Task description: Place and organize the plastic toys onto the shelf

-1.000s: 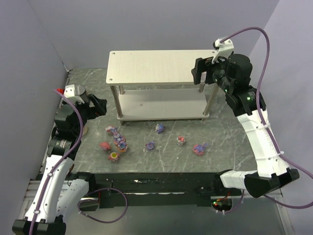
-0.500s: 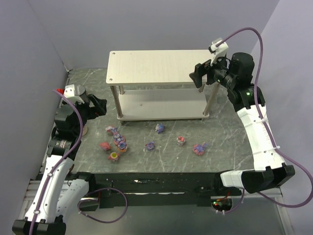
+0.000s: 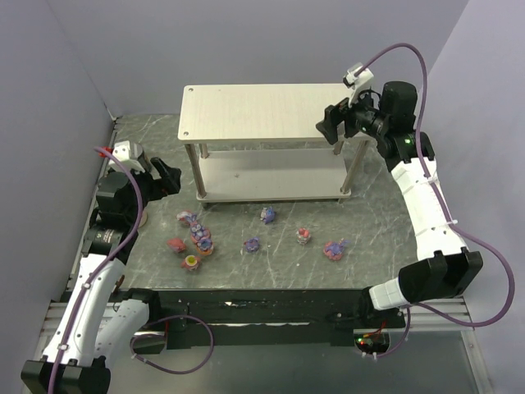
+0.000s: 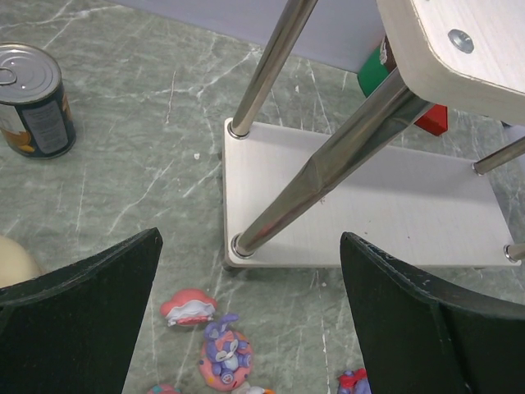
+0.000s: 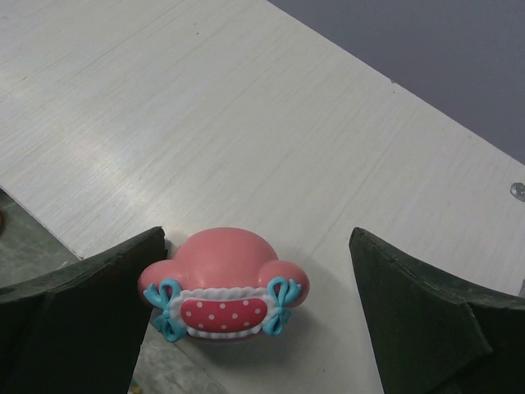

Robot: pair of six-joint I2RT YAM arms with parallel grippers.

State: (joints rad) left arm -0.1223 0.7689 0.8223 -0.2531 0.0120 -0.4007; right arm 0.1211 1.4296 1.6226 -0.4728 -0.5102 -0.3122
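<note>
Right wrist view: a pink hooded toy sits on the shelf top board, toward the table's far right corner, between the spread fingers of the right gripper. Placing isn't done yet; next, close on the toy. Left gripper gapes, empty. In the top view the right gripper hides that toy

The left wrist view's bottom edge cuts off a pink toy and a red-blue toy; its left edge crops a beige lump. The shelf half hides a red-green thing. From above, the right gripper covers the hooded toy on the shelf.
</note>
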